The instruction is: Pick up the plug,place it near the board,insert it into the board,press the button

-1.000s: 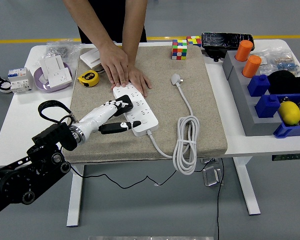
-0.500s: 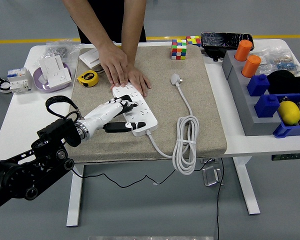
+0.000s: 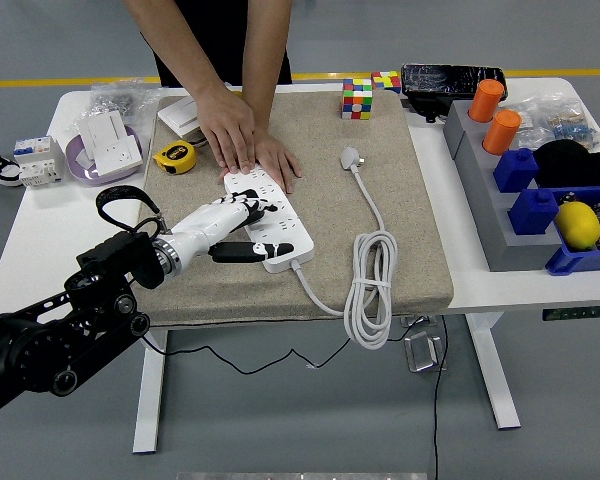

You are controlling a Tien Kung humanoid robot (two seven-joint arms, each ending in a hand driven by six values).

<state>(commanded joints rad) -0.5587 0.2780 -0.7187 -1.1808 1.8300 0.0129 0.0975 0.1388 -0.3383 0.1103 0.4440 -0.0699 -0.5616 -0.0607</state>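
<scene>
White robot left hand (image 3: 225, 222) presses on black plug (image 3: 252, 213), seated on white power strip (image 3: 270, 218) under its fingertips. Person's hands (image 3: 242, 140) steady strip's far end. Push straight down; avoid tilting.

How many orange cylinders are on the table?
2. Both orange cylinders stand in the grey block at the table's right: one at its far end, the other just nearer. More may be hidden.

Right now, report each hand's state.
Left hand: open, pressing on the black plug, over the white power strip.
Right hand: not in view.
</scene>
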